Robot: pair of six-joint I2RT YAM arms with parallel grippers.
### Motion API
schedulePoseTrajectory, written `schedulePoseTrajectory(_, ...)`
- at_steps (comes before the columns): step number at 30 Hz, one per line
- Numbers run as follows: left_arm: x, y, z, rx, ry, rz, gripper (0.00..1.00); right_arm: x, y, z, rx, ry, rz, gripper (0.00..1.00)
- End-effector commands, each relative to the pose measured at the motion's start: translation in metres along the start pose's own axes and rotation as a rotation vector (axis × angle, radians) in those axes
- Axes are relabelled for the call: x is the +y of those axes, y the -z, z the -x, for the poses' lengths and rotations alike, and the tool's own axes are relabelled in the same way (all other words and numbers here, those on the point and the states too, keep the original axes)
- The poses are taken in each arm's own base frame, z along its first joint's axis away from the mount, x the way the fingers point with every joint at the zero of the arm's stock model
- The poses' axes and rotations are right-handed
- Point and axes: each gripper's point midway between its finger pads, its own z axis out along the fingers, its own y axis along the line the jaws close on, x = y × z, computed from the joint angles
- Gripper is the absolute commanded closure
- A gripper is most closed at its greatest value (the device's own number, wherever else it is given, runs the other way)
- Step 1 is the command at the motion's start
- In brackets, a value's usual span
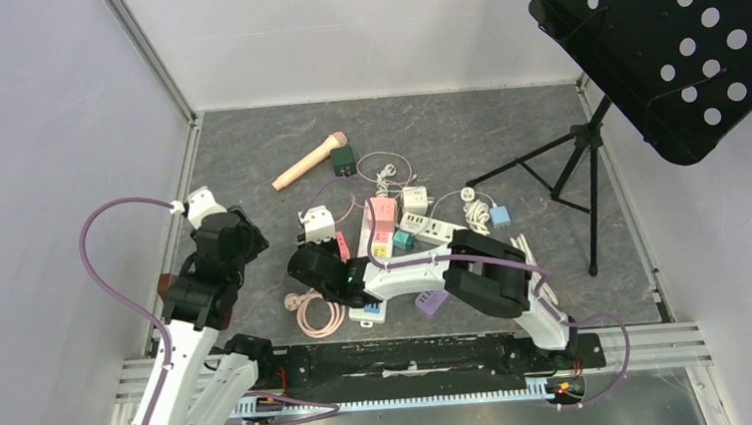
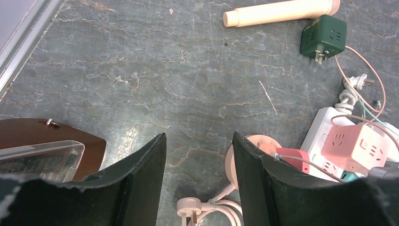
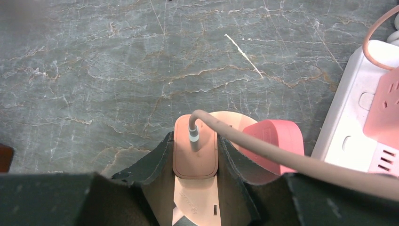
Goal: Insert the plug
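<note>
Currently gripped: one peach plug (image 3: 195,160), pinched by the narrowly parted right gripper (image 3: 195,141), set atop one peach power strip (image 3: 193,202).
Left gripper (image 2: 198,141): jaws spread, nothing held, above the table (image 2: 141,70).
Nearby: one green cube adapter (image 2: 323,35), one cream cylinder (image 2: 277,12).

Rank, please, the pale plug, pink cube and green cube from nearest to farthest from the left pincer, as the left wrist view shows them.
1. Pale plug, low in the gap of the left pincer.
2. Pink cube, to the right.
3. Green cube, far upper right.
</note>
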Motion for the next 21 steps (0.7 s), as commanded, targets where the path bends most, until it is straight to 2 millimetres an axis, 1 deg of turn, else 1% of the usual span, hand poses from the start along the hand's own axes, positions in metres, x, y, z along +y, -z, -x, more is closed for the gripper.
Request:
schedulePoseTrajectory(1,0.002,0.001,0.008,-0.036,0.029,0.013,0.4,-0.012,-0.002,-0.03,0.067,0.013,-0.09,1.0)
schedulePoseTrajectory(10,0.002,0.0,0.008,-0.036,0.03,0.015,0.4,-0.022,-0.002,-0.057,0.078,0.094,-0.158,1.0)
schedulePoseTrajectory(14,0.002,0.001,0.008,-0.039,0.031,0.016,0.4,-0.031,0.0,-0.074,0.084,0.145,-0.186,1.0)
schedulePoseTrajectory(21,0.003,0.001,0.009,-0.044,0.032,0.019,0.4,-0.046,0.004,-0.118,0.13,0.246,-0.196,1.0)
